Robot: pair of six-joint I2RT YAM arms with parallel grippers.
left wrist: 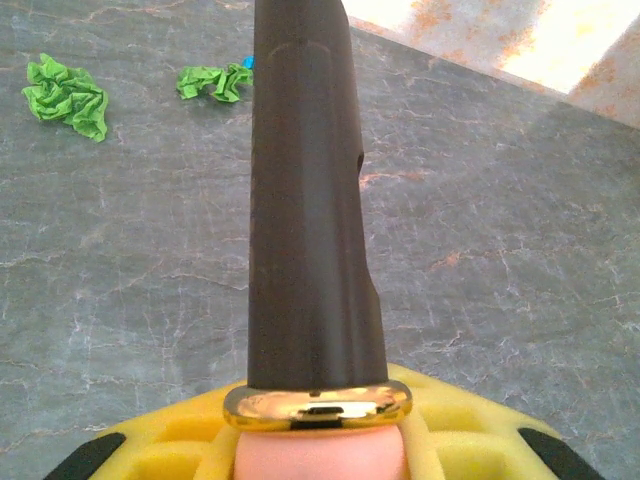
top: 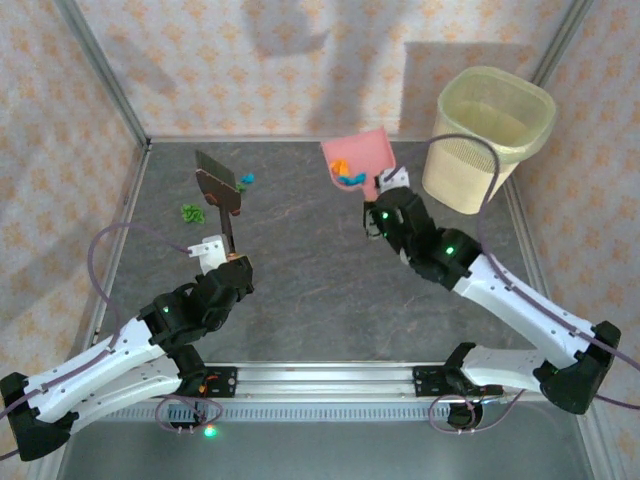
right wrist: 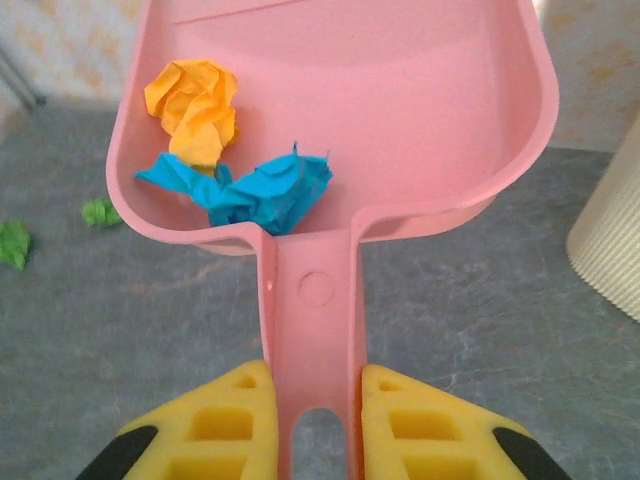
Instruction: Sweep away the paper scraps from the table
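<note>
**Dustpan loaded, green bits out on the slab**

Over on the right side, the right gripper (right wrist: pixel 317 390) is clamped hard on the handle of the pink dustpan (right wrist: pixel 400 100), yellow pads pressed against both sides of the stem; the pan's open lip points toward the far wall, close beside the pale ribbed bin (top: pixel 490 135). Inside the pan sit some of the paper scraps: an orange ball (right wrist: pixel 195 100) tucked against the left wall, and a crumpled blue piece (right wrist: pixel 265 190) right at the back where the handle joins; the two are touching.

Now the left side; the left gripper (top: pixel 237 263) is closed tight around the brush (top: pixel 220 188), gripping it at the lower end of its long dark handle, just below a gold band (left wrist: pixel 315 405); the brush head stands out ahead of the arm, toward the far left of the table (top: pixel 310 290).

On the grey surface itself, more scraps are loose; a green clump (top: pixel 192 212) lies to the left of the brush head, and a small teal and green bit (top: pixel 244 180) sits just to its right; the left wrist camera shows two crumpled green pieces apart from each other, with a speck of blue beside the farther one; all of these are well apart from the dustpan.
</note>
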